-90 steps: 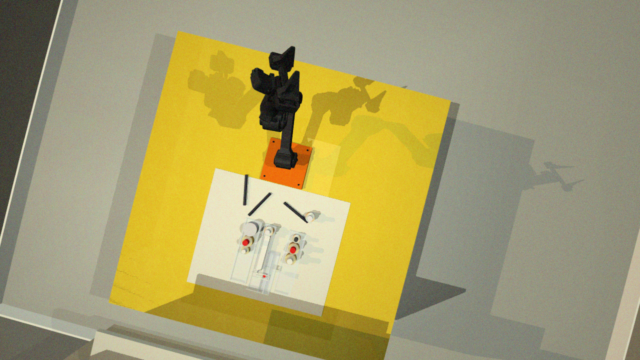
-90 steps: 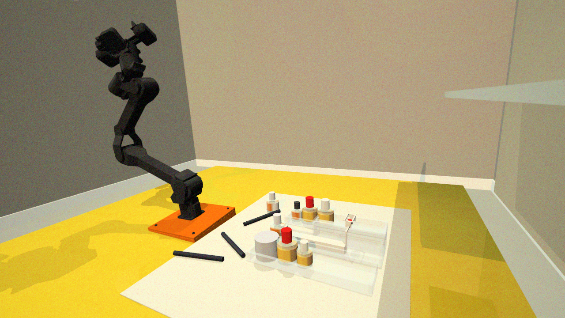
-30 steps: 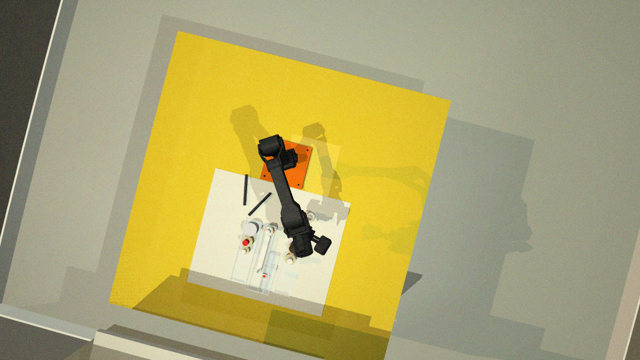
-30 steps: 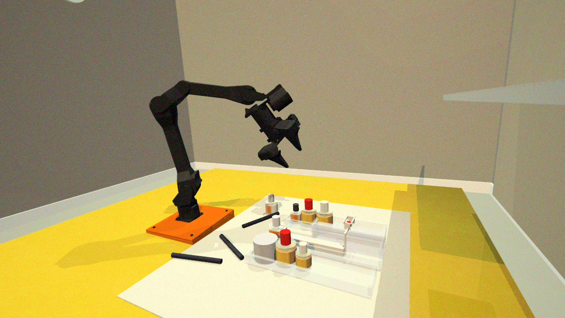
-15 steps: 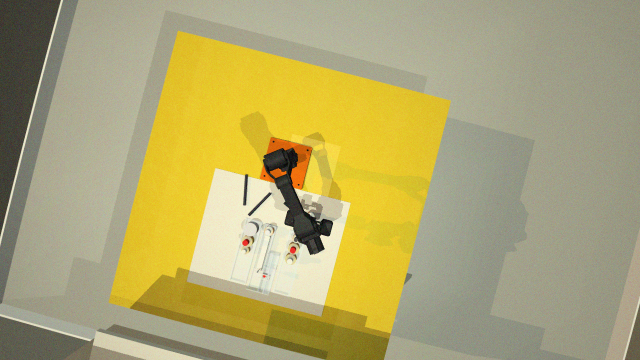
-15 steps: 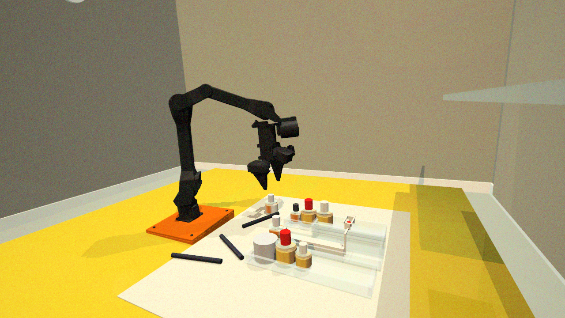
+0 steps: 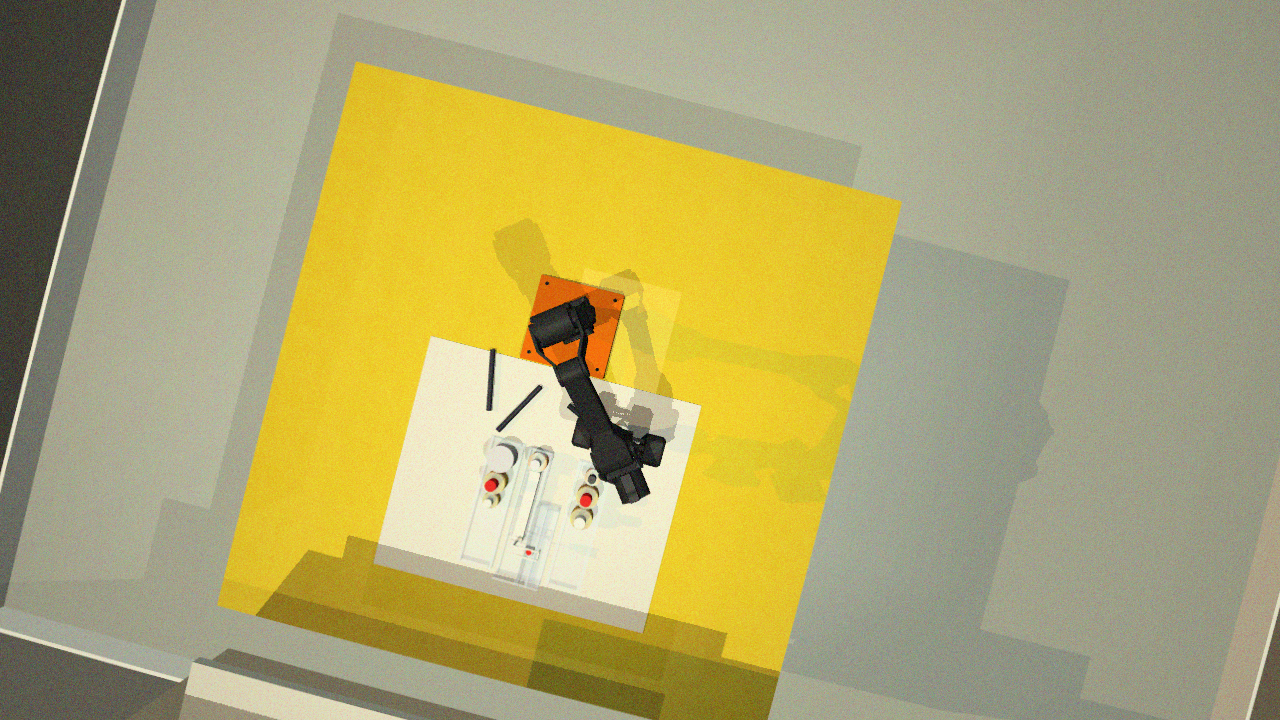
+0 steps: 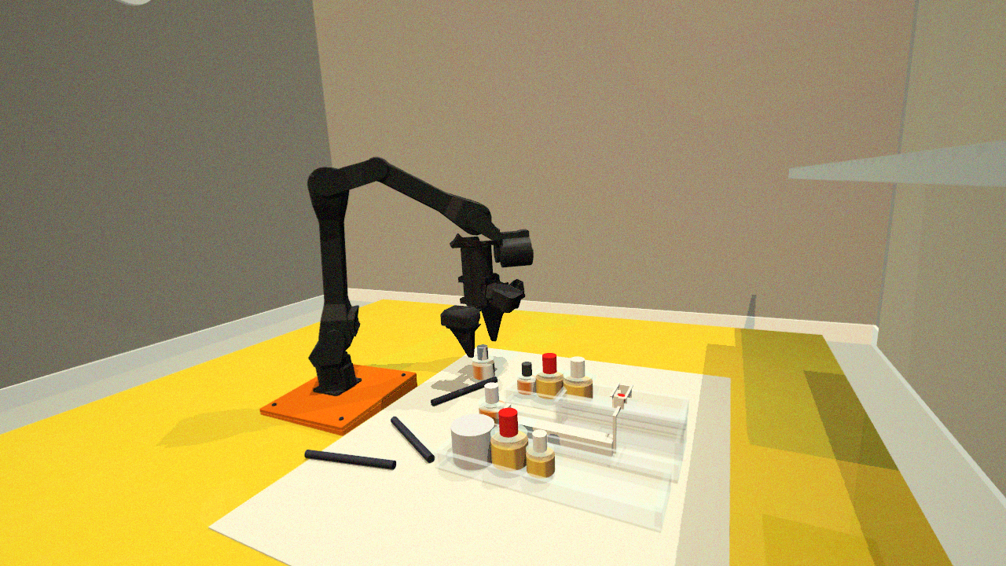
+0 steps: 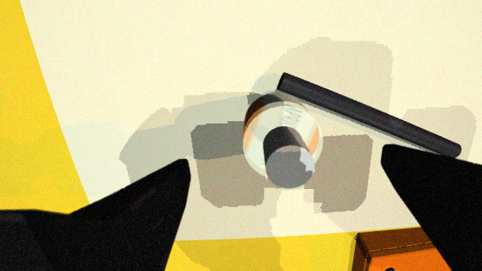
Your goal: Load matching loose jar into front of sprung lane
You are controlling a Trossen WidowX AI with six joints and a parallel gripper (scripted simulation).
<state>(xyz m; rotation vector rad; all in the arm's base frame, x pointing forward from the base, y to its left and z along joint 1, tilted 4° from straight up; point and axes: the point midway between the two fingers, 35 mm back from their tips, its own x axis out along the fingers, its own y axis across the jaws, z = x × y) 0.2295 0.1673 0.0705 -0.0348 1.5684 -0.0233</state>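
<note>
The loose jar [image 8: 482,364] [image 9: 282,128] has an orange band and a pale cap. It stands upright on the white mat [image 8: 394,520], behind the clear rack. The matching jar [image 8: 490,398] [image 7: 537,458] stands at the front end of the rack's middle lane [image 8: 563,431]. The pusher plate [image 8: 618,401] is right behind that jar. My gripper [image 8: 479,344] [image 9: 285,161] is open and empty. It points down just above the loose jar, with one finger on each side in the wrist view. In the top view the arm hides this jar.
A dark rod [image 8: 462,391] [image 9: 369,114] lies close beside the loose jar. Two more rods [image 8: 349,459] [image 8: 412,438] lie on the mat. The outer lanes hold a grey cylinder [image 8: 471,439] and red-, white- and black-capped jars. The orange base plate [image 8: 365,401] is on the left.
</note>
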